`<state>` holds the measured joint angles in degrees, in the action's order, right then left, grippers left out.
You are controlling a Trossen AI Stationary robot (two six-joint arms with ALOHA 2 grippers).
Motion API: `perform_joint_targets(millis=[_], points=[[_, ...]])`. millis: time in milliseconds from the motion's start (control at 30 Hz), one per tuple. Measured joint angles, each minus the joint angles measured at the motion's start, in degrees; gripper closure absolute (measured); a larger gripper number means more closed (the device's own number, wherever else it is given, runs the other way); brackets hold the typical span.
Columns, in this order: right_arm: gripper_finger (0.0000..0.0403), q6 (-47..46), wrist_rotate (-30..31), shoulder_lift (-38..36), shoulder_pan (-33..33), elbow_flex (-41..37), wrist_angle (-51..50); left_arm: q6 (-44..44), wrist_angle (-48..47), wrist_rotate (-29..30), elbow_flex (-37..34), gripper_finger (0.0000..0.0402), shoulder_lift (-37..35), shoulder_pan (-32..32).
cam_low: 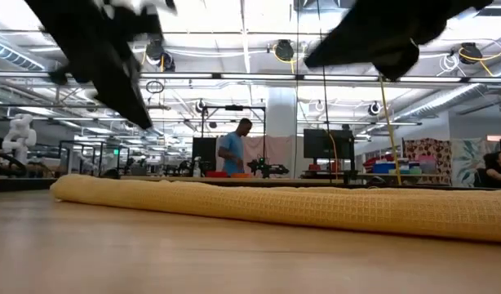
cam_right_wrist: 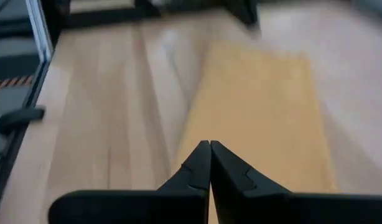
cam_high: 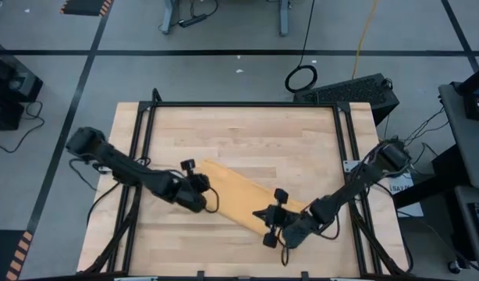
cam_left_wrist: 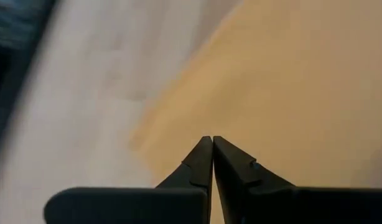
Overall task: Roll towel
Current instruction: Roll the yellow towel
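The towel (cam_high: 241,197), a mustard-yellow cloth of soft woven texture, lies as a long narrow band slanting from the centre toward the lower right of the high view, on the pale wooden plank surface (cam_high: 247,133). In the low view it forms a thick rounded roll. The left pincer (cam_high: 213,200), fingers pressed together and holding nothing, sits at the band's upper-left end. The right pincer (cam_high: 264,225), likewise closed and empty, sits at its lower-right end.
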<state>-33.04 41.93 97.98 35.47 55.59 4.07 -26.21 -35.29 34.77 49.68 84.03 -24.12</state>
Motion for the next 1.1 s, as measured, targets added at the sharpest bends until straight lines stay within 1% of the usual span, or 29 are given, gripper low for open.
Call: perform_joint_targets(millis=[67,133,233,300,333,433,500,600,667,767,900,1000,1100], points=[[0.0403,-5.8,-5.8,-1.6,-1.7,0.0,-6.0,-3.2,1.1,-4.5,0.1,0.0382,-2.9,-2.1],[0.0403,-12.1,-11.7,-2.0,-3.4,-0.1,-8.9,-6.1,2.4,-7.6,0.1,0.0382,-3.8,-4.7],[0.0403,-15.7,-22.8,-1.8,-5.2,-0.1,-11.5,-8.1,3.6,-8.3,0.0,0.0382,-3.8,-8.6],[0.0403,-16.1,-27.7,-1.3,-5.8,-0.1,-12.5,-9.0,3.9,-7.8,-0.8,0.0382,-2.4,-10.3],[0.0403,-16.8,-28.9,-1.3,-5.8,-0.1,-14.1,-9.2,3.1,-7.3,-1.4,0.0382,-1.5,-10.7],[0.0403,-19.9,-29.7,-1.3,-5.9,-0.1,-18.0,-9.5,4.0,-5.8,-2.7,0.0382,1.1,-10.6],[0.0403,-22.3,-29.4,-1.3,-5.8,-0.1,-21.8,-9.3,3.4,-3.7,-4.0,0.0382,2.9,-9.2],[0.0403,-26.5,-26.5,-0.6,-5.7,-0.1,-27.2,-9.3,1.1,1.9,-5.8,0.0382,4.8,-6.7],[0.0403,-28.3,-23.2,-0.3,-5.2,-0.4,-28.5,-8.0,2.3,4.2,-6.8,0.0382,5.4,-4.6],[0.0403,-30.2,-19.8,0.8,-5.1,-0.8,-24.5,-6.3,1.7,5.2,-8.8,0.0382,5.7,-0.4],[0.0403,-33.2,-19.6,3.5,-5.3,-0.9,-21.6,-2.6,2.8,5.3,-10.6,0.0382,5.6,5.4],[0.0403,-37.7,-19.8,6.4,-5.3,-0.9,-20.9,2.7,6.7,5.3,-11.5,0.0382,5.6,9.8],[0.0403,-41.7,-19.8,9.6,-5.0,-0.7,-19.1,5.7,7.3,4.6,-11.0,0.0382,5.4,12.4]])
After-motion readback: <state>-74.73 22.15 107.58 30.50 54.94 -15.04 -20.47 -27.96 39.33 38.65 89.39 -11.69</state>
